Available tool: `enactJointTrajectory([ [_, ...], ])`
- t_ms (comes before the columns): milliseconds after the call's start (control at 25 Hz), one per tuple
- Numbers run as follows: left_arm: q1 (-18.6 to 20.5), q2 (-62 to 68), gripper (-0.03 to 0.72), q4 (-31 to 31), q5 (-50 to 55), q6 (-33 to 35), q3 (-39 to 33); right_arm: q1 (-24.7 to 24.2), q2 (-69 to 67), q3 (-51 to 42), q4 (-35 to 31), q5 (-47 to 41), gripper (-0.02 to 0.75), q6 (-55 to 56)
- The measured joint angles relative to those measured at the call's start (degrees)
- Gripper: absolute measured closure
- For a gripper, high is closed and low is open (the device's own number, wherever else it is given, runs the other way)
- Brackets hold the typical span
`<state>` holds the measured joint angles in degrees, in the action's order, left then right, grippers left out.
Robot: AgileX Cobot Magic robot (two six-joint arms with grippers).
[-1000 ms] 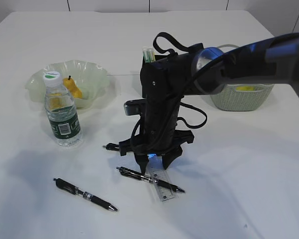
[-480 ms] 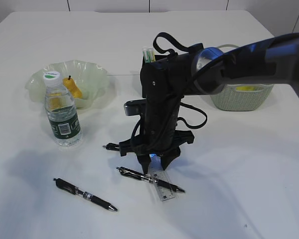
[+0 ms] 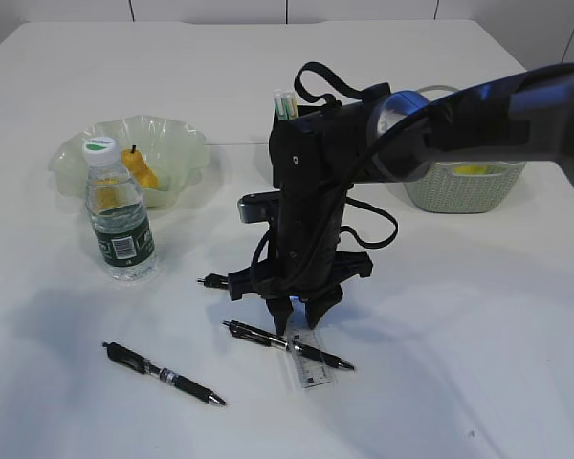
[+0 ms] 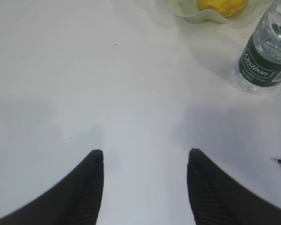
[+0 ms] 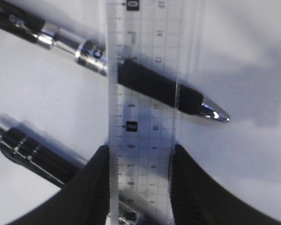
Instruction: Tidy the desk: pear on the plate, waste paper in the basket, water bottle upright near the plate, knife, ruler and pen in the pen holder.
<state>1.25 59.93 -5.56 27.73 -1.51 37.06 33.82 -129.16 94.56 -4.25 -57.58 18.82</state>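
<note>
Your right end effector stands straight above the middle part of the clear ruler, its two fingers set narrow against the ruler's long edges, one on each side; whether they pinch it yet you cannot tell for sure, but they look closed on it. The ruler's long axis runs away from the wrist and crosses over a black pen lying slantwise beneath it. A second pen also lies beneath the ruler. Your left end effector hangs wide open over bare bench, well apart from the ruler.
</note>
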Motion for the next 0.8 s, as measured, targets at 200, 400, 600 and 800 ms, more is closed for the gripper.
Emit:
enactJointTrajectory([
  [200, 0.00, 0.00, 0.286, 0.00, 0.00, 0.00, 0.00, 0.00, 0.00, 0.00, 0.00, -0.31, 0.465, 0.00],
  [400, 0.00, 0.00, 0.286, 0.00, 0.00, 0.00, 0.00, 0.00, 0.00, 0.00, 0.00, -0.31, 0.465, 0.00],
  [600, 0.00, 0.00, 0.286, 0.00, 0.00, 0.00, 0.00, 0.00, 0.00, 0.00, 0.00, -0.44, 0.465, 0.00],
  [800, 0.00, 0.00, 0.286, 0.00, 0.00, 0.00, 0.00, 0.00, 0.00, 0.00, 0.00, -0.45, 0.465, 0.00],
])
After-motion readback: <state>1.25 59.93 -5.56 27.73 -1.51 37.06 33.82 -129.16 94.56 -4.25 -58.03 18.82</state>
